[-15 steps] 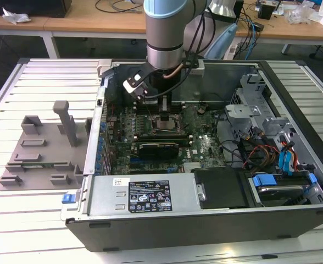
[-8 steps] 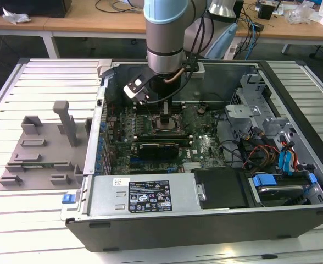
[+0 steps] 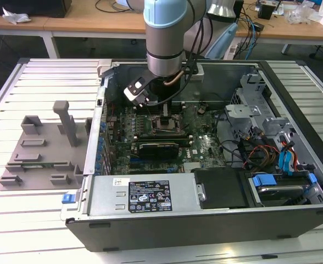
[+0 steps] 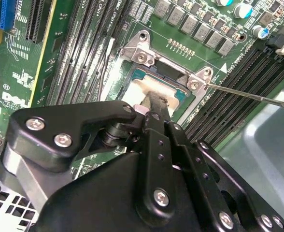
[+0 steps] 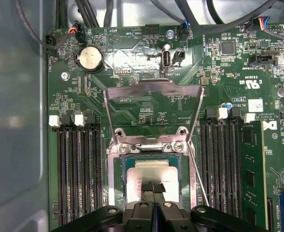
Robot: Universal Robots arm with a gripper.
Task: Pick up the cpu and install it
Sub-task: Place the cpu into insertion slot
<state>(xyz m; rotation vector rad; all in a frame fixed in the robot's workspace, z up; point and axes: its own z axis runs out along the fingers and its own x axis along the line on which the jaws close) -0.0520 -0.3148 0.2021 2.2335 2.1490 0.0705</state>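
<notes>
On the ribbed aluminium table [image 3: 40,71], in an open black computer case [image 3: 293,220], the square cpu [image 5: 141,166], matte silvery-beige and green-edged, lies flat in its metal-rimmed socket [image 5: 117,179], the gripper's [image 5: 154,183] black tips pressed together upon it, a grey plastic fixture [image 3: 40,148] at the case's nine o'clock.

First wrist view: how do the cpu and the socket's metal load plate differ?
The cpu is a solid silvery-beige square; the load plate is an open grey metal frame. The cpu lies flat in the socket; the load plate stands swung open off it. Both are metallic and roughly square.
</notes>
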